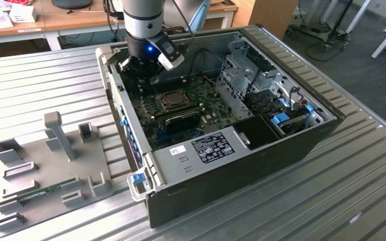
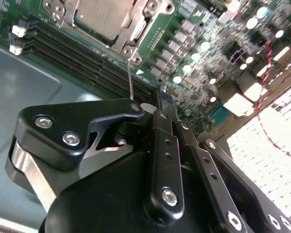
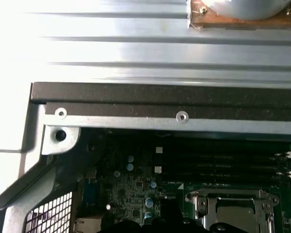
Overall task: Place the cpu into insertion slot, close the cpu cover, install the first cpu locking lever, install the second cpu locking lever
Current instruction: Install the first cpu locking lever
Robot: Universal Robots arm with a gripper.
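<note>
Matte black claw (image 2: 149, 108), silvery square cpu (image 2: 99, 14)

No lettering can be made out in the open computer case (image 1: 247, 173). A black-and-white label (image 1: 213, 146) and a small white sticker (image 1: 178, 150) sit on its grey metal shroud (image 1: 179, 168), their print too small to read. In the first wrist view, a white triangle mark (image 3: 180, 186) stands on the motherboard (image 3: 131, 194) beside the cpu cover (image 3: 202, 208).
</note>
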